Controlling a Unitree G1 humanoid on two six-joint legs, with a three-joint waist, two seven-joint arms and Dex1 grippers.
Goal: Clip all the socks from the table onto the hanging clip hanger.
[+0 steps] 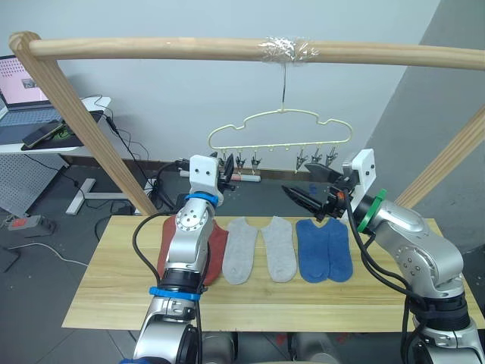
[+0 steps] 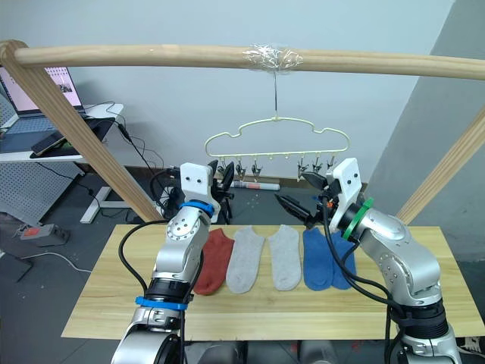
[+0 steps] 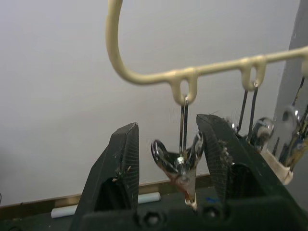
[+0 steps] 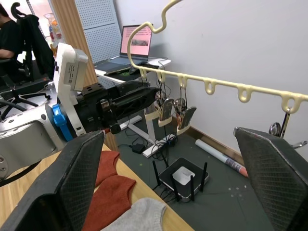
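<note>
Several socks lie in a row on the table: rust-red ones partly behind my left arm, two grey and two blue. The pale-yellow clip hanger hangs from the pole above them, with its metal clips bare. My left gripper is raised to the leftmost clip. It stands open with its fingers on either side of that clip. My right gripper hovers open and empty above the blue socks, below the hanger's right end.
A round wooden pole frame spans the top, with slanted legs at left and right. A desk with a laptop stands at the far left. A router and cables lie on the floor behind the table.
</note>
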